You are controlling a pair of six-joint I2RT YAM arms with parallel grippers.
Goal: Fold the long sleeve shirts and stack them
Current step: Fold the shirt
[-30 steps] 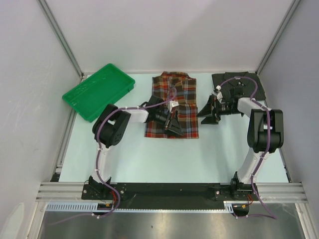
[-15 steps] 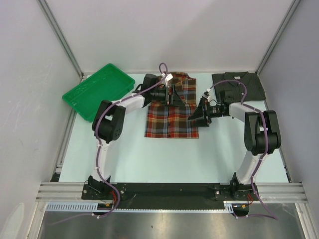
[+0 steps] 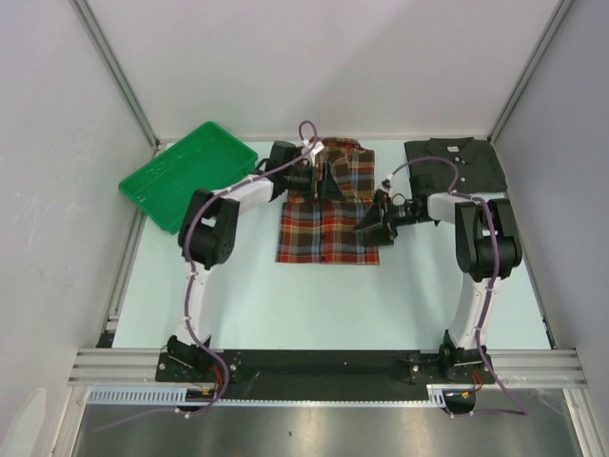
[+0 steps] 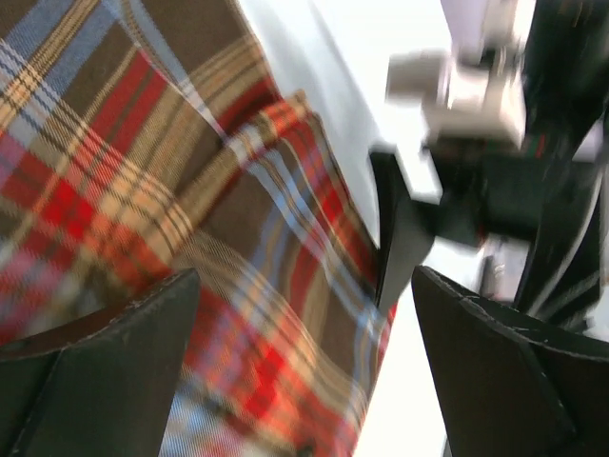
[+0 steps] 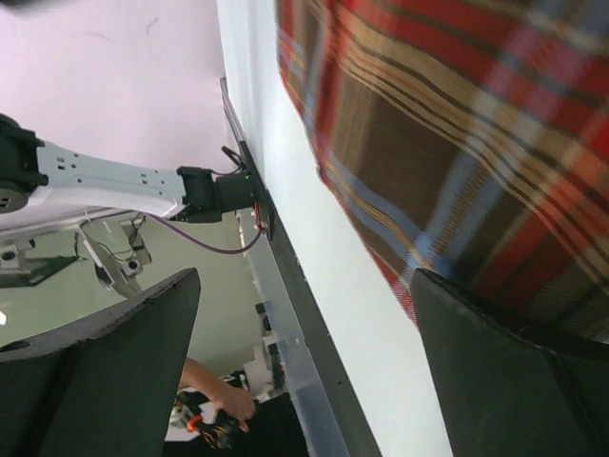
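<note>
Pale tabletop [image 3: 285,295] is carrying everything, w/ grey walls around it. Red, brown & navy plaid collared cloth shirt [image 3: 328,224] is lying folded into a rectangle at centre-back, collar toward the far wall, button strip facing up. Green plastic tray [image 3: 181,176] is sitting at back-left, set at an angle, apart from the plaid shirt. Plain dark charcoal grey collared shirt [image 3: 466,162] is lying folded in the back-right corner, well apart from the plaid one, so the 2 aren't stacked yet.

Left arm is reaching over the plaid shirt's upper part. Left gripper [image 3: 322,181] is hanging over the cloth nr the collar, fingers spread wide, nothing btwn them; can't tell if the tips are touching fabric. Right arm is bending in toward the same shirt's right edge. Right gripper [image 3: 373,227] is sitting just beside that edge, also spread wide & holding nothing; right wrist view is showing plaid edge & bare tabletop btwn its fingers.
</note>
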